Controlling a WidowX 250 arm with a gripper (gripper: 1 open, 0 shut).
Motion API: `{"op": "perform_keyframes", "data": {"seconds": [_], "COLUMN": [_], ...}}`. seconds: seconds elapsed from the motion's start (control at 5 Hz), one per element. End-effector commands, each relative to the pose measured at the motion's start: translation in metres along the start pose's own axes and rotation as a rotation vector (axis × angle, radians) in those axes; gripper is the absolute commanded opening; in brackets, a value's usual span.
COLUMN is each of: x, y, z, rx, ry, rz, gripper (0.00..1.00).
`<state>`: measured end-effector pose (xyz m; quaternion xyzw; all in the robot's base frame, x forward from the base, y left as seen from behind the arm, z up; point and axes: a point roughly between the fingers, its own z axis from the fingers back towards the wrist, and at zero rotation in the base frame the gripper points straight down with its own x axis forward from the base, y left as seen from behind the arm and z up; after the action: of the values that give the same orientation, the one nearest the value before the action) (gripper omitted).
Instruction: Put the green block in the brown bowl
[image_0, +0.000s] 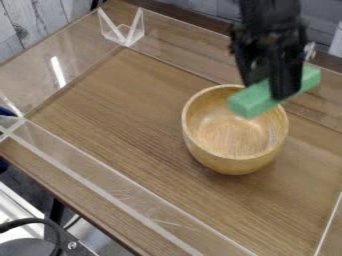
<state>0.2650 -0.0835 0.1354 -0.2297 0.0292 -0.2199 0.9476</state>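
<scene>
The green block (271, 93) hangs tilted in the air over the brown bowl (214, 140), above the bowl's far right part. My gripper (277, 72) comes down from the top of the view with its dark fingers shut on the block's upper part. The bowl is a round light wooden one with thick walls, standing on the wooden tabletop right of the middle, and nothing lies inside it.
Clear plastic walls (80, 165) fence the wooden tabletop on the left, front and back. A clear bracket (122, 27) stands at the far left corner. Dark cables (27, 240) show below the table's near left edge.
</scene>
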Motion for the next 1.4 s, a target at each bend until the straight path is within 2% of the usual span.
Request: {"op": "perform_keyframes", "data": {"seconds": [0.0, 0.4, 0.6, 0.8, 1.2], "x": [0.005, 0.014, 0.013, 0.012, 0.004], "y": [0.0, 0.024, 0.033, 0.035, 0.021], "z": [-0.004, -0.03, -0.034, -0.031, -0.011], "rx": [0.011, -0.008, 0.06, 0.138, 0.149], "ry": [-0.04, -0.04, 0.027, 0.078, -0.043], "rz": [-0.04, -0.02, 0.007, 0.019, -0.136], "gripper": [0.0, 0.0, 0.0, 0.0, 0.0]}}
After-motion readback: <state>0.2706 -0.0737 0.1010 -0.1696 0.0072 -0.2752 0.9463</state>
